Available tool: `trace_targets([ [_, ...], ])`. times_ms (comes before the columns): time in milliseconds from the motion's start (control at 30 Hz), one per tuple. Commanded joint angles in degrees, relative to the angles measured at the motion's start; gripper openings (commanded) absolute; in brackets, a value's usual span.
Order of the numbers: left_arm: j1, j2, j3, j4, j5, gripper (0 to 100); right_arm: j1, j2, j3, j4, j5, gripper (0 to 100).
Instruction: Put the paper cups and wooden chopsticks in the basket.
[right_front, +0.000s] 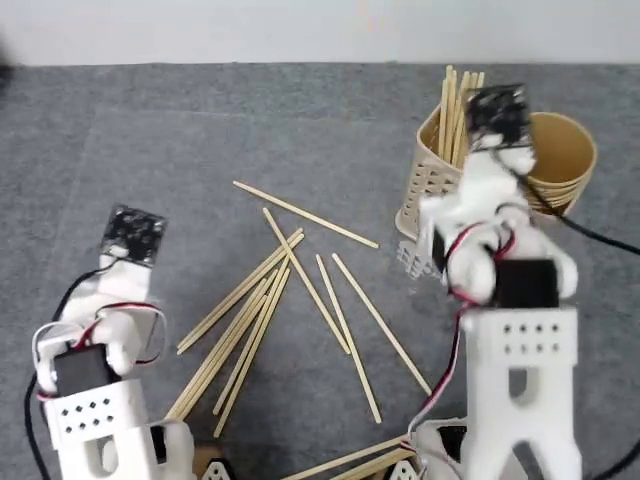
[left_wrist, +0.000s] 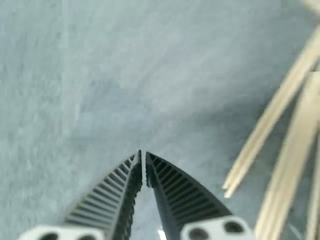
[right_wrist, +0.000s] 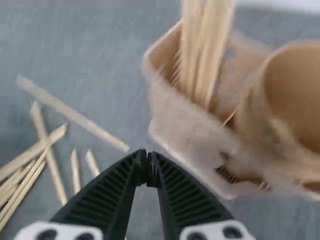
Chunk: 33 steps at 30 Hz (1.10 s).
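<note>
Right gripper (right_wrist: 146, 162) hung closed and empty just near-left of the basket (right_front: 425, 190), which sat far right holding cups (right_front: 565, 155) and an upright bundle of chopsticks (right_front: 456, 110). Left gripper (left_wrist: 143, 161), likewise closed and empty, hovered over bare mat (left_wrist: 125, 75), left of the loose sticks (right_front: 250, 315) scattered mid-table. For the next pick, it seemed best to open wide, come down across one outlying stick at its middle, and pinch squarely so it wouldn't pivot. No legible writing showed.

Fuzzy matt grey cloth (right_front: 300, 110) underneath; chopsticks (right_front: 305, 280) bare pale wood; basket (right_front: 425, 190) beige plastic; cups (right_front: 570, 150) smooth paper
</note>
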Motion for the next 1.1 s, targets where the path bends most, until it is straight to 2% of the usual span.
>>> trace_targets([
  [0, 6.4, -0.3, -5.4, 3.2, 0.0, 2, -2.6, -7.0, 5.0, 2.2, 0.0, 0.8],
  [233, 14.2, 3.3, -6.9, 5.6, 0.0, 2, -3.0, -19.0, 21.7, 2.1, -7.3, 0.8],
  [367, 16.5, 16.0, -14.1, 8.4, -0.4, 6, -2.9, -23.4, 26.6, 1.9, -8.3, 0.8],
  [467, 19.1, 27.2, -21.1, 9.6, -2.7, 6, -2.5, -24.9, 29.5, -0.1, -11.7, 0.8],
  [633, 22.5, 44.1, -32.1, 9.5, -6.5, 6, -2.4, -25.6, 34.5, -4.5, -12.2, 0.8],
  [767, 24.1, 56.4, -41.5, 9.8, -6.9, 9, -2.4, -25.6, 35.5, -4.9, -12.4, 0.8],
  [867, 25.5, 64.1, -46.6, 9.9, -6.9, 14, -2.2, -25.6, 35.5, -4.8, -14.8, 0.8],
  [1067, 27.8, 76.0, -55.5, 9.8, -6.9, 14, 1.8, -25.6, 35.5, -5.2, -15.1, 0.8],
])
